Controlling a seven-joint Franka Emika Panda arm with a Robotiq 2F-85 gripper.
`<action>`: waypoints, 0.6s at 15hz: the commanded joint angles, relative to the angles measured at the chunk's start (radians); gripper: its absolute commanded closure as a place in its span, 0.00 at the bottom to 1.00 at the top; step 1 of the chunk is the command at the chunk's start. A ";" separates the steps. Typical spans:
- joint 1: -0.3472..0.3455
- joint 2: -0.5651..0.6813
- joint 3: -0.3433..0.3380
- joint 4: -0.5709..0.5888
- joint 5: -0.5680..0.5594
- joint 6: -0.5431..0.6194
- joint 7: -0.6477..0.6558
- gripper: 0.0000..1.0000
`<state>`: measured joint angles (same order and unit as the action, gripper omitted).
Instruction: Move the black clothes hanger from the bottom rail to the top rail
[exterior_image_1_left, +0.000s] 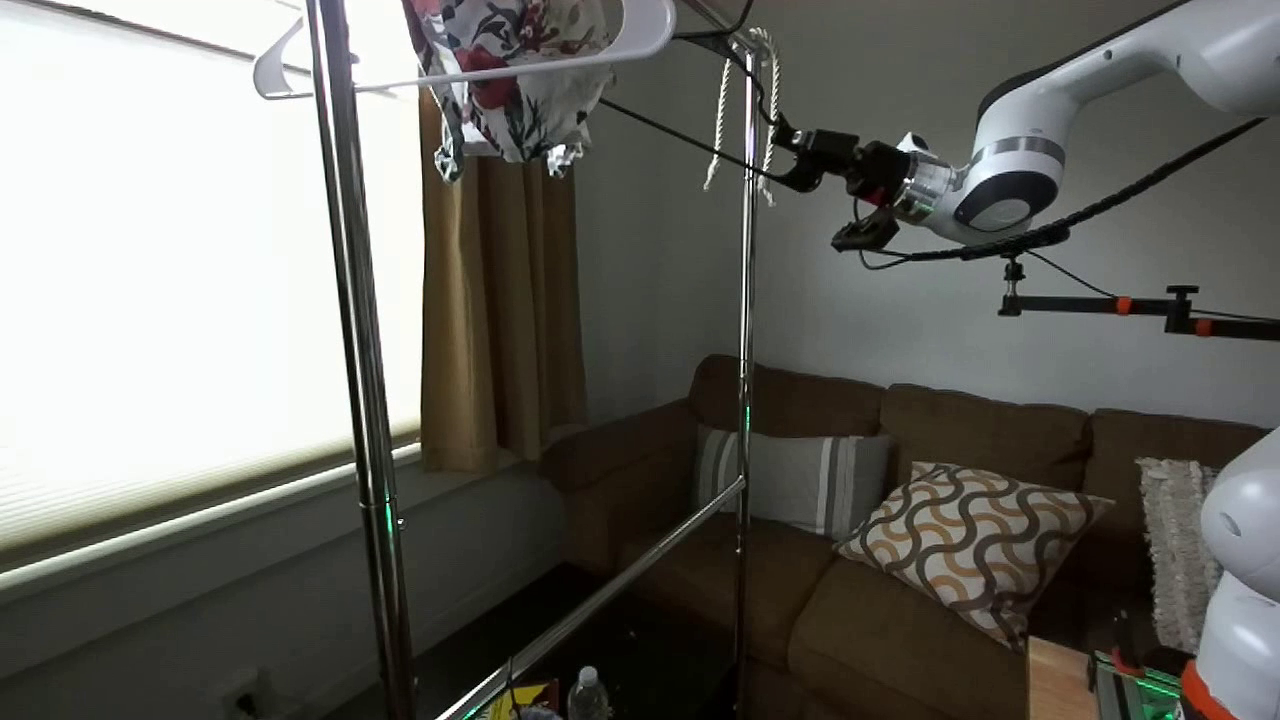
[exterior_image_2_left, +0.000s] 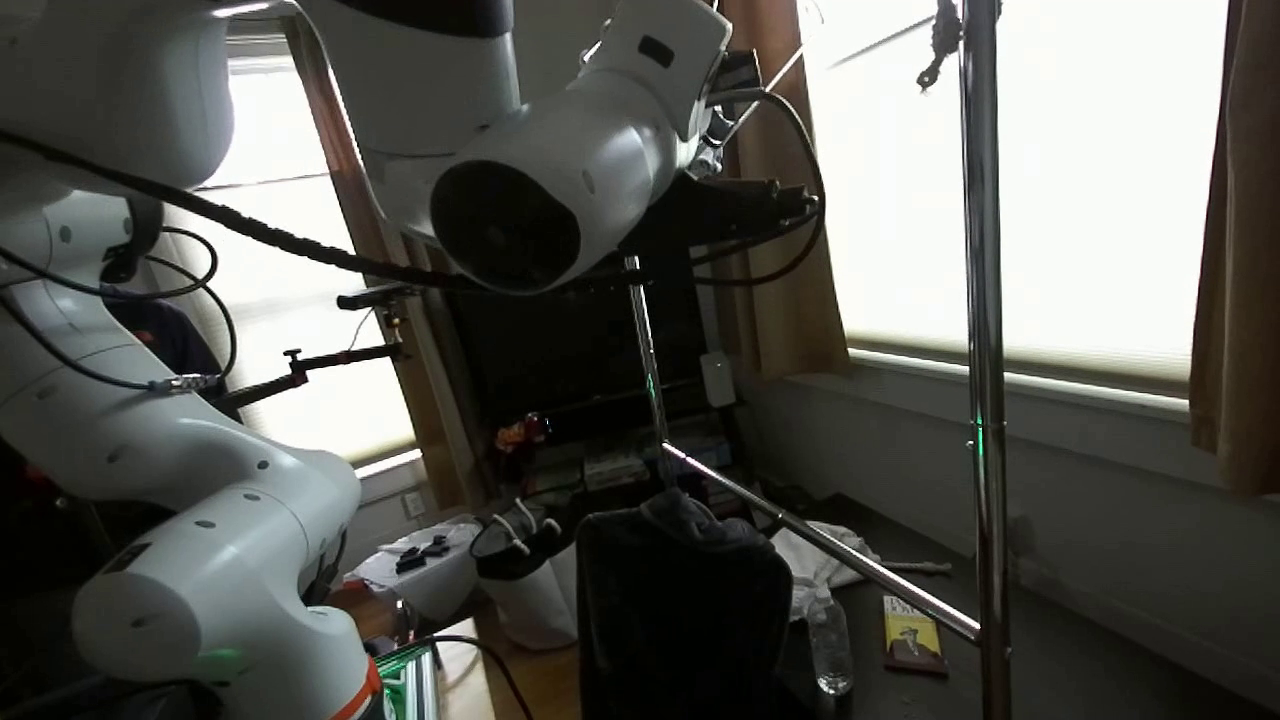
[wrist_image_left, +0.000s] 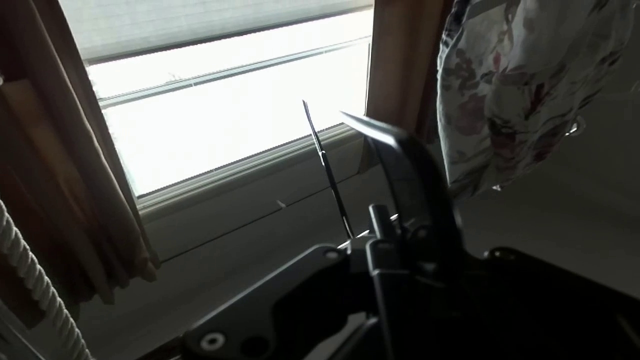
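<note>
The black clothes hanger (exterior_image_1_left: 680, 135) is up at the top end of the rack in an exterior view. Its curved arm (wrist_image_left: 425, 185) and thin lower bar rise in front of the window in the wrist view. My gripper (exterior_image_1_left: 787, 155) is shut on one corner of it, beside the far upright pole; the jaws (wrist_image_left: 367, 245) look closed in the wrist view. The top rail (exterior_image_1_left: 714, 19) shows only at its far end, close to the hanger; I cannot tell whether the hook touches it. The bottom rail (exterior_image_1_left: 600, 600) runs low between the poles and also shows in an exterior view (exterior_image_2_left: 860, 568).
A white hanger (exterior_image_1_left: 640, 32) with a floral garment (exterior_image_1_left: 530, 95) hangs near the top; the garment is at the right in the wrist view (wrist_image_left: 520, 105). White rope (exterior_image_1_left: 721, 120) dangles by the far pole (exterior_image_1_left: 748, 300). A near pole (exterior_image_1_left: 355, 330) stands left. A sofa (exterior_image_1_left: 960, 420) stands behind.
</note>
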<state>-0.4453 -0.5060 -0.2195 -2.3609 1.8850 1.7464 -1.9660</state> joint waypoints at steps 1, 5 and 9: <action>0.022 0.027 0.016 0.086 -0.015 0.077 0.017 0.98; 0.043 0.058 0.025 0.154 -0.028 0.153 0.043 0.98; 0.061 0.082 0.026 0.176 -0.071 0.200 0.046 0.98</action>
<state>-0.4025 -0.4463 -0.1887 -2.2126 1.8560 1.9111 -1.9406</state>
